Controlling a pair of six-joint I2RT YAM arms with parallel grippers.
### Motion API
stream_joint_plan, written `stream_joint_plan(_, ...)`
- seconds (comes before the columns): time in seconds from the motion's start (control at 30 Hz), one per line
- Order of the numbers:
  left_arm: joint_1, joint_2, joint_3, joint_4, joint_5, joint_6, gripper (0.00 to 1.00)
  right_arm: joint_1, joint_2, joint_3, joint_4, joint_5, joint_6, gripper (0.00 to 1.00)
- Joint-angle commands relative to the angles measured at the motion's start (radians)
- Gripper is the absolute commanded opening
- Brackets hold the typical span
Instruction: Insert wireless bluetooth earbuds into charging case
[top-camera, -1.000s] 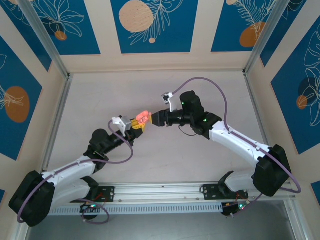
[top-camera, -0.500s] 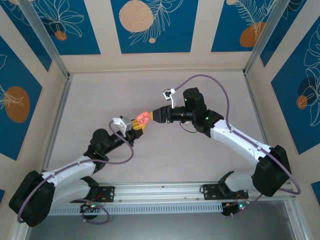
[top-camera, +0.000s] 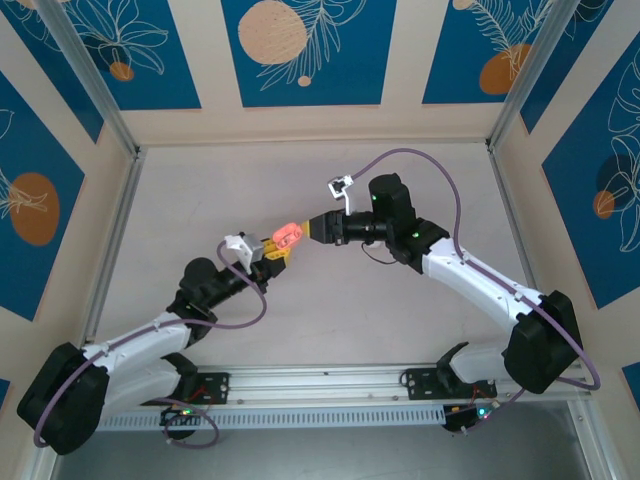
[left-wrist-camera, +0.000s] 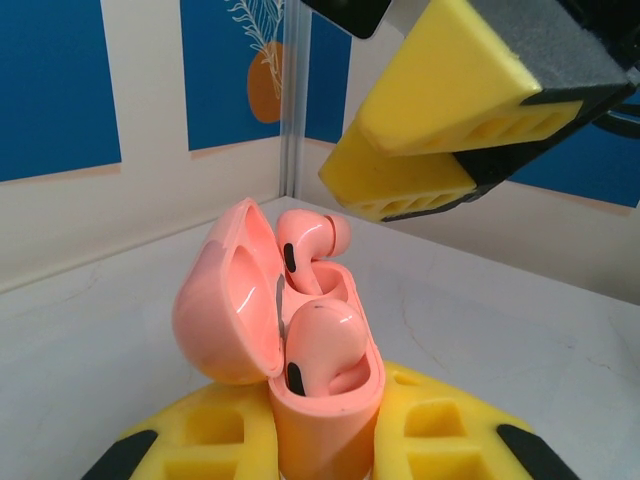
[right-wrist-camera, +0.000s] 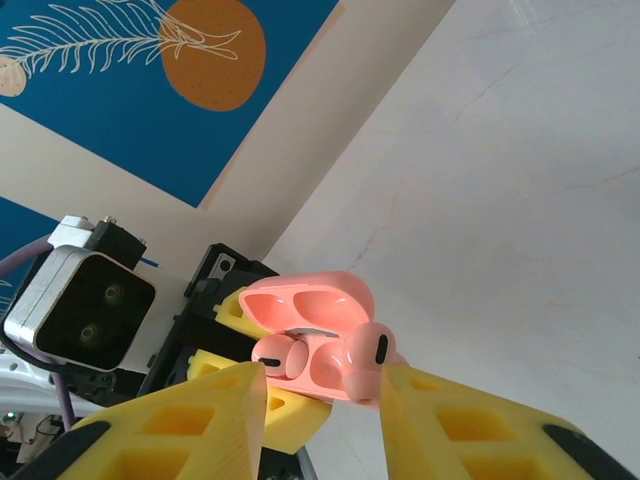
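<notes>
Item: left gripper (top-camera: 273, 252), just left of centre in the top view, clamped on the base of the charging case (top-camera: 286, 234) and holding it clear of the counter (top-camera: 330, 330). Case: coral-pink, lid hinged open toward the left of the left wrist frame. Contents: near earbud (left-wrist-camera: 325, 340) seated low in its well; far earbud (left-wrist-camera: 310, 240) standing proud, head above the rim, stem only partly in. Item: right gripper (top-camera: 318, 230), just right of the case, its jaws drawn to a narrow gap and holding nothing, with the tips close by the raised earbud. Step in hand, by judgement: seating the far earbud. Handling advice: press straight down along the well's axis with one pad, lightly, while the left grip keeps the case steady; a sideways push could tip the bud out.
</notes>
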Motion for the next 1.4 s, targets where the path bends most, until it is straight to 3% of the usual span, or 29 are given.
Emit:
stream_joint_plan(0.0, -0.004, -0.023, 0.019, 0.006, 0.008, 0.008, 0.17, -0.004, 0.016, 0.006, 0.002, -0.038, 0.008, 0.34)
stream_joint_plan(0.73, -0.005, -0.037, 0.02, -0.014, 0.003, 0.014, 0.17, 0.002, 0.036, 0.001, 0.013, -0.063, 0.014, 0.21)
stream_joint_plan(1.13, -0.005, -0.042, 0.019, -0.019, 0.004, 0.017, 0.17, -0.004, 0.024, -0.004, 0.002, -0.033, 0.011, 0.38)
stream_joint_plan(1.37, -0.005, -0.049, 0.019, -0.027, 0.003, 0.019, 0.17, -0.001, 0.038, 0.007, 0.007, -0.055, 0.011, 0.34)
